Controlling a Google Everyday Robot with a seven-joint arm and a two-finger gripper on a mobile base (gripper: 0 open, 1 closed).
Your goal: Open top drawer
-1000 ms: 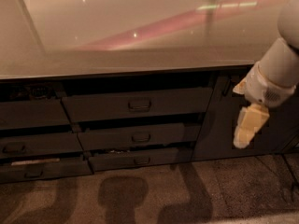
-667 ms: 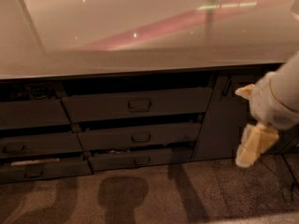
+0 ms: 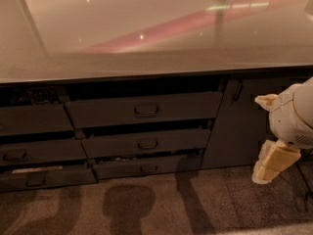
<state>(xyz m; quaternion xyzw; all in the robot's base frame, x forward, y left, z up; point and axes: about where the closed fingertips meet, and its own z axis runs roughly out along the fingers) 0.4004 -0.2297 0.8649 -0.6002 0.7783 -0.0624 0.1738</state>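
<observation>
Hanging low at the right edge, the gripper (image 3: pixel 266 168) pointed down toward the floor (image 3: pixel 230 204) in front of the dark cabinet door (image 3: pixel 232 131), holding nothing that could be seen; it was spread wide open. It was well apart from the top drawer (image 3: pixel 107 112), which sat just under the countertop (image 3: pixel 146 48) as the uppermost front of the middle stack, above two slimmer drawers (image 3: pixel 181 140). Its loop handle (image 3: pixel 146 110) lay at the centre of the front, probably so that a pull draws the drawer out straight. A dark gap showed above the front, and the drawer seemed barely out, if at all. The reach to the handle, leftward and upward, looked not yet made. No brand, label or readable writing showed anywhere.
</observation>
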